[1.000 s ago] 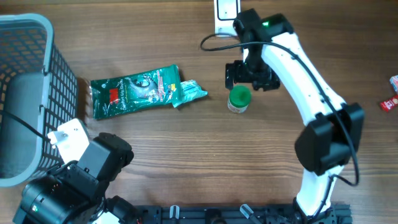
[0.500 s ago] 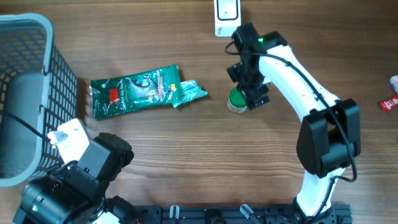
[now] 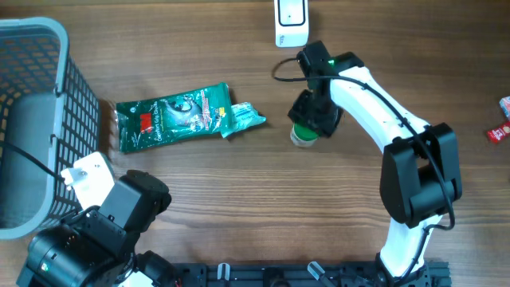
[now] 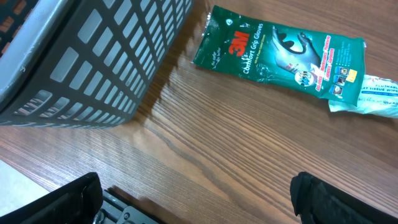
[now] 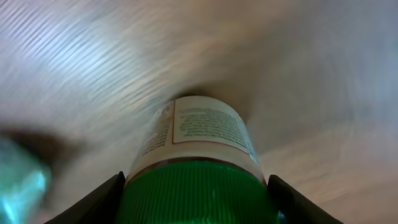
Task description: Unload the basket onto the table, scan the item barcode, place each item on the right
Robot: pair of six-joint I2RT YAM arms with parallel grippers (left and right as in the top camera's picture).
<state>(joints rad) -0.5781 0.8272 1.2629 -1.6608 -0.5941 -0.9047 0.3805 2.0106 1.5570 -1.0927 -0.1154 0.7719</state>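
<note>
The bottle (image 3: 304, 135) stands on the worktop (image 3: 239, 191), its green cap mostly hidden overhead by the right tool (image 5: 194, 193). In the blurred wrist view, 2 fingers (image 5: 93, 202) flank the cap closely; whether they clamp it I cannot tell. Left of the bottle lies a glove packet (image 3: 171, 115). Beyond it, a white device (image 3: 290, 24) is cut off. The left tool (image 4: 196, 186), far left of the bottle, gapes wide, grasping nothing.

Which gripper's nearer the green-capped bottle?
Right. The right gripper straddles the green-capped bottle; the left gripper is far off, beside the basket.
</note>
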